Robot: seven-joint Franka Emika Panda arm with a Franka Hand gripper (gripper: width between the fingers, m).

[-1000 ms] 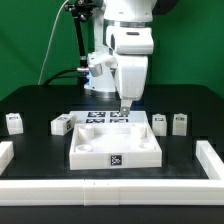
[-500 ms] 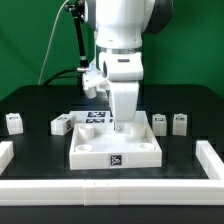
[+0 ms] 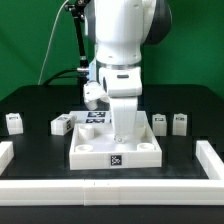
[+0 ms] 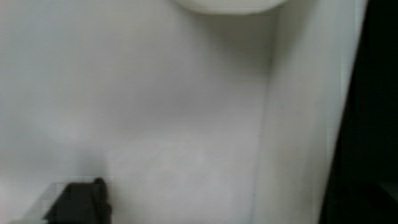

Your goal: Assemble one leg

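My gripper (image 3: 122,134) is down astride the far wall of the large white square tray-like piece (image 3: 92,152), and the hand hides the fingertips there. In the wrist view the gripper (image 4: 217,205) is right above the piece's white wall; one dark fingertip (image 4: 75,204) shows at the edge with nothing held, so the jaws stand wide apart. A round corner socket (image 4: 231,5) shows at the border. Several small white legs with marker tags lie on the black table: two on the exterior view's left (image 3: 14,122) (image 3: 61,125), two on its right (image 3: 160,123) (image 3: 180,122).
The marker board (image 3: 97,116) lies just behind the tray-like piece. A low white border wall (image 3: 215,158) runs along the front and both sides of the black table. A black stand (image 3: 78,45) rises at the back before a green backdrop.
The arm has come down and a little toward the exterior view's left, lowering the gripper from above the tray-like piece's far wall to straddle it. The legs have not moved.
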